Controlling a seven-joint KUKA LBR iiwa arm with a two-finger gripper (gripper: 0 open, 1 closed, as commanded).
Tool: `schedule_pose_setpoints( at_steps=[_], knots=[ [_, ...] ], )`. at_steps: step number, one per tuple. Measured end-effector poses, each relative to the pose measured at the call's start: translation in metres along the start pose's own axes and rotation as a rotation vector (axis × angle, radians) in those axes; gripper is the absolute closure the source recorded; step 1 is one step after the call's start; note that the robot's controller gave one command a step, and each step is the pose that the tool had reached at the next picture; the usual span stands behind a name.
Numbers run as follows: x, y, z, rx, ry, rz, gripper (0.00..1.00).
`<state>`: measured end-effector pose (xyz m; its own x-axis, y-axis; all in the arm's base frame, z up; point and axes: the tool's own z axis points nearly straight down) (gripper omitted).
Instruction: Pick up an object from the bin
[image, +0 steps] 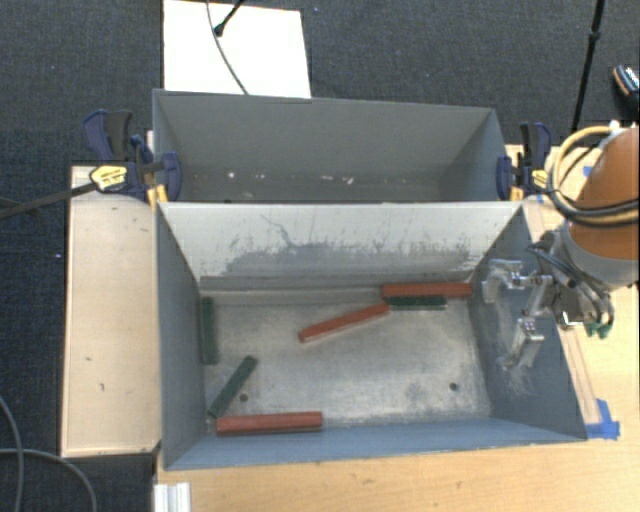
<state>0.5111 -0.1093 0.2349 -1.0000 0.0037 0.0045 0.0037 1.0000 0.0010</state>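
Note:
My gripper hangs over the right wall of the bin, its metal fingers pointing down with nothing seen between them. The nearest loose things are a red-brown bar along the back wall at the right, with a dark green bar just in front of it. A second red-brown bar lies slanted near the middle of the bin floor, left of the gripper.
A dark green bar lies upright along the left wall. Another green bar lies slanted at the front left, and a red-brown bar rests along the front wall. The arm with its orange cover stands over the right rim.

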Motion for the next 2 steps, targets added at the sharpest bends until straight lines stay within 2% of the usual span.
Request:
schedule_pose_setpoints(
  at_steps=[1,2],
  knots=[
    [-0.004,0.08,0.092,-0.003,0.001,0.049,0.0],
    [-0.06,0.115,0.167,-0.002,-0.008,0.191,0.0]
  ],
)
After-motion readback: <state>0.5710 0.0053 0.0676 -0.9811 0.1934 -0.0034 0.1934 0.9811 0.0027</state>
